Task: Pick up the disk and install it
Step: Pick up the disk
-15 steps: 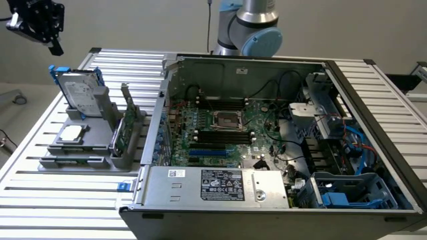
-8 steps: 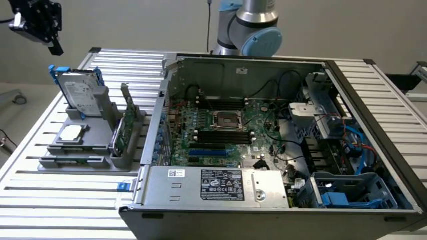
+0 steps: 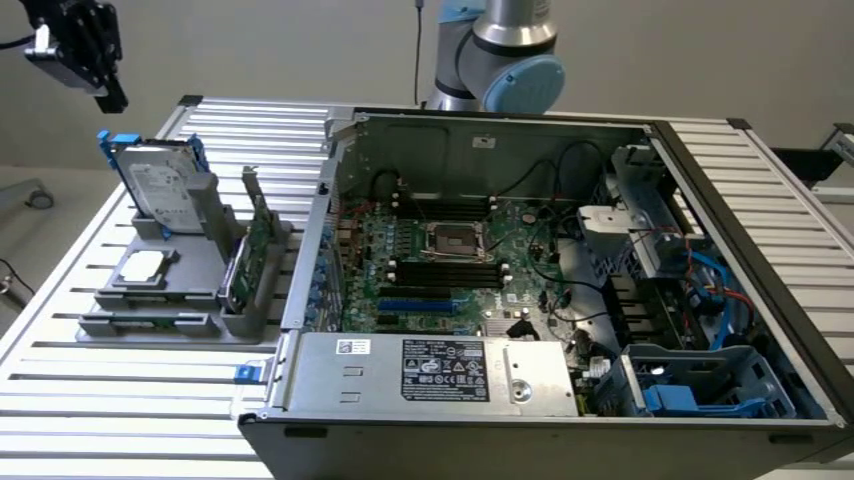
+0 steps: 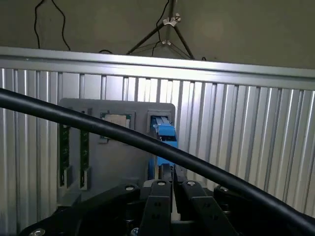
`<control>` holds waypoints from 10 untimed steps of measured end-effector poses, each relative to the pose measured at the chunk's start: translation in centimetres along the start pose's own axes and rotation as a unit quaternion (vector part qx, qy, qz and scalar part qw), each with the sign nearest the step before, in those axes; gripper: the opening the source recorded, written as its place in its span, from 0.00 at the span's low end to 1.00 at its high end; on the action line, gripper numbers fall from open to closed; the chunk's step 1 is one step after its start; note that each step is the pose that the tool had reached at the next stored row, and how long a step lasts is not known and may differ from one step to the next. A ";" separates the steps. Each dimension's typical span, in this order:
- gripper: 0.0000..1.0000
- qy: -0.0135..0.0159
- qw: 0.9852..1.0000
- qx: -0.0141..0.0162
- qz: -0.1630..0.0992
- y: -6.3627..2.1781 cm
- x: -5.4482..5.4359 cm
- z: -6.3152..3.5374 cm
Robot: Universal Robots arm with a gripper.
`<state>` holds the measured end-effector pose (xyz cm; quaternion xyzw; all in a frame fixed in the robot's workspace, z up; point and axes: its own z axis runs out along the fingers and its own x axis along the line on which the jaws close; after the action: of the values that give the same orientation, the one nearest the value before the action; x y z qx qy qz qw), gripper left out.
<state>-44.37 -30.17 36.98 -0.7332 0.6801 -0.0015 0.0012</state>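
Plain pale wall (image 3: 267, 60); ribbed aluminium table (image 3: 80, 400); beyond it, perhaps a tripod (image 4: 170, 22); even light

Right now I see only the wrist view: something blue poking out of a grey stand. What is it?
Observer: A side rail of the disk, which stands upright on edge in the stand.
Operator: Is the robot holding it?
Observer: No. The gripper hangs above the disk, well clear of it.
Operator: What else is on the table?
Observer: An open computer case sits beside the stand, toward the exterior view's right, with a blue cage in its near corner.
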 end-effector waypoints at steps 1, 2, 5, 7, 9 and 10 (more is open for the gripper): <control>0.24 0.000 1.000 0.000 -0.002 0.06 0.0 0.05; 0.30 0.000 1.000 0.000 -0.003 0.10 -0.1 0.14; 0.36 0.000 1.000 0.001 -0.008 0.20 -0.1 0.67; 0.42 0.000 1.000 0.001 -0.010 0.30 -0.1 1.02; 0.48 0.000 1.000 0.001 -0.013 0.42 -0.1 1.39; 0.48 0.000 1.000 0.001 -0.013 0.49 -0.1 1.58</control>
<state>-44.86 -30.10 35.39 -0.7422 0.6701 -0.0026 0.0022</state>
